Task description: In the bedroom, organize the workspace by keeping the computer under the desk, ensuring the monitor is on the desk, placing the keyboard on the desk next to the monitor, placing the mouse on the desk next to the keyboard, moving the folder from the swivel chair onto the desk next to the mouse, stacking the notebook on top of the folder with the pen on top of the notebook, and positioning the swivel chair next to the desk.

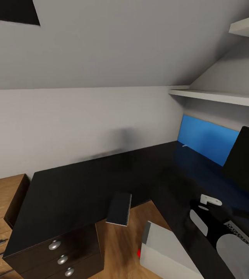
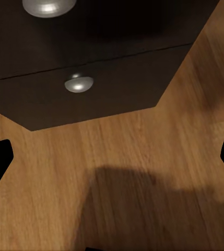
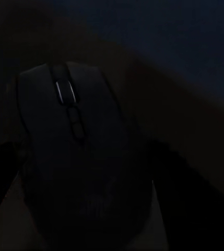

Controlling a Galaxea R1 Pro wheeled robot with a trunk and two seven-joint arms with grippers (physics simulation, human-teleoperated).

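A blue panel stands on edge against the wall at the desk's [image 1: 70, 186] back. The notebook [image 1: 119, 208] overhangs the desk's front edge, long axis running front to back. The computer [image 1: 167, 254] stands below. The right gripper [image 3: 85, 209] frames the mouse [image 3: 72, 157], scroll wheel pointing away (grip unclear in the dark). The left gripper [image 2: 112, 157] gapes empty near the drawers [image 2: 80, 63]. Stacking remains.

head high over desk [image 1: 81, 182], wrists close (downward)

Glossy black L-shaped desk [image 1: 74, 186] with black drawer unit under one end. Thin dark notebook [image 1: 119, 208] flat at the desk's inner edge, partly overhanging. Pale grey tower computer [image 1: 167, 252] on the wood floor below, red light showing. Black dome mouse [image 3: 83, 157], scroll wheel visible.
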